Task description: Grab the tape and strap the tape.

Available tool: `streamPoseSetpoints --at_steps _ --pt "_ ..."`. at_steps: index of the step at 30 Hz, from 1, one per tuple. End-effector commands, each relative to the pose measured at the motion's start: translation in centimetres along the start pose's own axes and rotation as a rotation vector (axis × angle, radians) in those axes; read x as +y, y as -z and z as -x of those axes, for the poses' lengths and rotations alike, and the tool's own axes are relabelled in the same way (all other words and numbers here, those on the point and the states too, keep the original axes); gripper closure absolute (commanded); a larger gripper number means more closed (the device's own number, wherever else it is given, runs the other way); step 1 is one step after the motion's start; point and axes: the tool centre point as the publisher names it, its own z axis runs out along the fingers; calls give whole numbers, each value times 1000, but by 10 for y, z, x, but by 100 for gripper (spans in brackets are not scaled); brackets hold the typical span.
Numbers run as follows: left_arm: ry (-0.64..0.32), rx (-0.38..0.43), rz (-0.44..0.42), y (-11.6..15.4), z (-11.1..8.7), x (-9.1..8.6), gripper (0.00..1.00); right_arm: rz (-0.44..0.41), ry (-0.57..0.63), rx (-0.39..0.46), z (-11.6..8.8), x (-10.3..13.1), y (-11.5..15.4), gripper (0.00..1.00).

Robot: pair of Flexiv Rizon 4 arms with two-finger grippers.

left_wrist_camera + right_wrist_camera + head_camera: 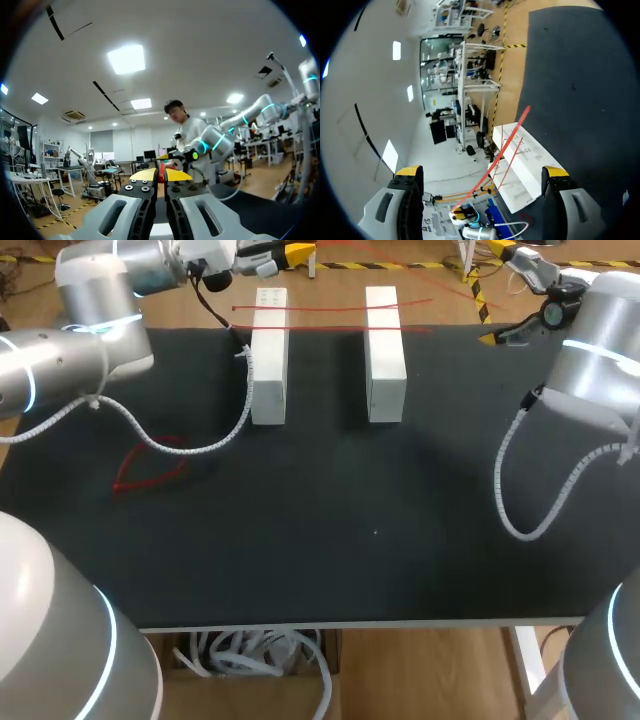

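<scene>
A black counter (330,540) fills the scene, with a long white block (268,360) lying toward its far edge and a second block (385,355) lying parallel beside it, well apart. Two strands of thin red tape (330,307) run crosswise over the far end of the white block and on over the second block. A loose red loop (150,468) lies flat on the counter, nearer than the white block and off to its left. The left arm (90,300) comes in past the far left corner, beyond the white block. Its left pincer (160,176) is almost fully closed, its yellow tips pressed against a red strip of the tape from both sides. The arm's coiled grey cable (215,440) trails along the white block's left side. The right pincer (482,172), well to the right of the white block, is spread wide. The tape passes between its fingers, touching neither.
</scene>
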Motion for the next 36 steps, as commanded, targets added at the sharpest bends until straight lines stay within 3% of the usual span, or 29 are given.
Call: streamPoseSetpoints --at_steps 1,9,12,16,21,26,36 --pt "-1 -1 0 0 -1 0 100 167 83 60 0 1 -7 0" --pt "-1 -1 0 0 -1 0 100 143 227 137 1 13 -15 0" --pt "-1 -1 0 0 -1 0 100 147 203 145 6 15 -17 0" --pt "-1 -1 0 0 -1 0 100 159 0 167 9 11 -19 0" --pt "-1 -1 0 0 -1 0 100 201 -142 140 8 10 -23 0" --pt "-1 -1 0 0 -1 0 100 273 -99 143 4 31 -24 0" --pt "-1 -1 0 0 -1 0 100 245 -72 140 8 18 -28 0"
